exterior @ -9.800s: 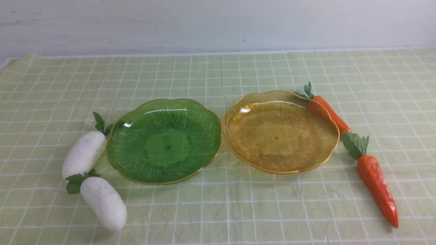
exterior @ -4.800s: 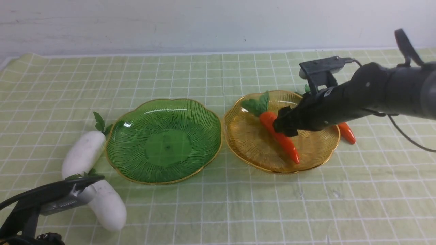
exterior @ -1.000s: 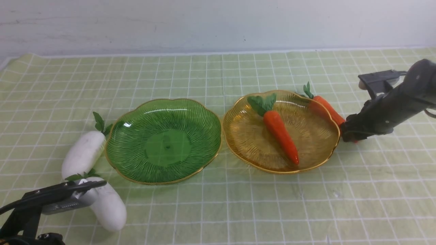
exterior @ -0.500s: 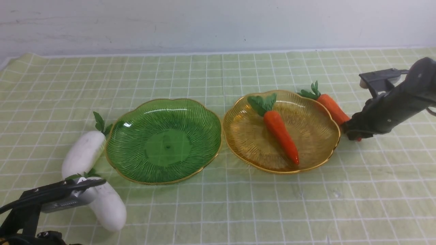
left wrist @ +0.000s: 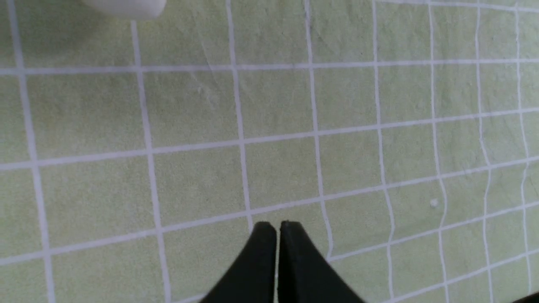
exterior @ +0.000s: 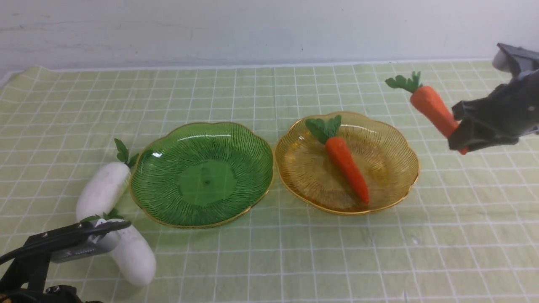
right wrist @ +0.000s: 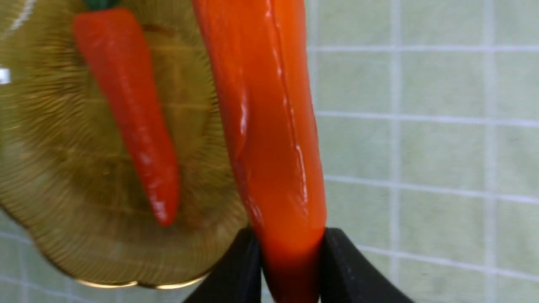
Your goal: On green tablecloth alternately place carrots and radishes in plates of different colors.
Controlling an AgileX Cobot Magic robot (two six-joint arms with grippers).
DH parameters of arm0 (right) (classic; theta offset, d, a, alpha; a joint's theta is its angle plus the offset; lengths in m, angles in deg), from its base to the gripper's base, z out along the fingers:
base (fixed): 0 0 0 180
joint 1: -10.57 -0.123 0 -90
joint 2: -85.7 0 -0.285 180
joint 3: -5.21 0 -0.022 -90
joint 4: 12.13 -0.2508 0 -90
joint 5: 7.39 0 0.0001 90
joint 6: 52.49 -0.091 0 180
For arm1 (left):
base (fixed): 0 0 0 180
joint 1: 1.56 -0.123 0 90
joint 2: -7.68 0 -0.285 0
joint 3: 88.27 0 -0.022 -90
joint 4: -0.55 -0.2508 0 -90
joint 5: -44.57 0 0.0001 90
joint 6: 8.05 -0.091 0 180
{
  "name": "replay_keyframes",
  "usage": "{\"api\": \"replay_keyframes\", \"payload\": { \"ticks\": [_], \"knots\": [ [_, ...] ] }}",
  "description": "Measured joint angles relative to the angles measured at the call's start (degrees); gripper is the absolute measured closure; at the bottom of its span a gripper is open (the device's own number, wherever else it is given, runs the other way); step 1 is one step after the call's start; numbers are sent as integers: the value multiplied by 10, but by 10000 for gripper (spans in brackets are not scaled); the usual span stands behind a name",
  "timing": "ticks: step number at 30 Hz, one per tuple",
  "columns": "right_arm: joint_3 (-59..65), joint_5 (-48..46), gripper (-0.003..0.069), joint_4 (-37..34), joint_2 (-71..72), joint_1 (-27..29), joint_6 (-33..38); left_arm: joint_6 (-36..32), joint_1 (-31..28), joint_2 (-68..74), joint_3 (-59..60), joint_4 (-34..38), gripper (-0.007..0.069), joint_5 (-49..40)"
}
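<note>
Lying under it all, green tablecloth [exterior: 269,261]: wrinkled grid cloth, and everything sits on it.
Green plate [exterior: 202,181]: bare, with both radishes just beside its left rim.
Amber plate [exterior: 303,168]: one carrot [exterior: 347,168] lies inside, tip toward us.
Radishes: far radish [exterior: 103,191] and near radish [exterior: 132,256] are both on the cloth. They're plump, smooth and rounded, so I'd grab across the middle.
Held carrot [exterior: 433,109]: up in the air to the right of the amber plate, leaves high!
Right gripper [exterior: 460,134]: pinching that carrot by its narrow tip. It's glossy and tapered, probably light but slippery, and it might swivel. The thicker middle looks safer.
Left gripper [left wrist: 278,229]: jaws pressed together, nothing in them, low over the cloth by the near radish.
</note>
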Motion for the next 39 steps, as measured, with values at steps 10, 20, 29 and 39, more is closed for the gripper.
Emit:
{"api": "replay_keyframes", "payload": {
  "ticks": [10,20,29,39],
  "knots": [
    [0,3,365,-14,-78,-94,14,3,0,0,0,0,631,1],
    [-57,-93,44,14,-85,-101,-24,10,0,0,-7,0,618,-1],
    [-56,-101,186,86,19,-100,-105,74,0,1,-60,-33,447,27],
    [115,-112,451,82,290,-100,-85,125,0,71,-62,-65,173,124]
  ]
}}
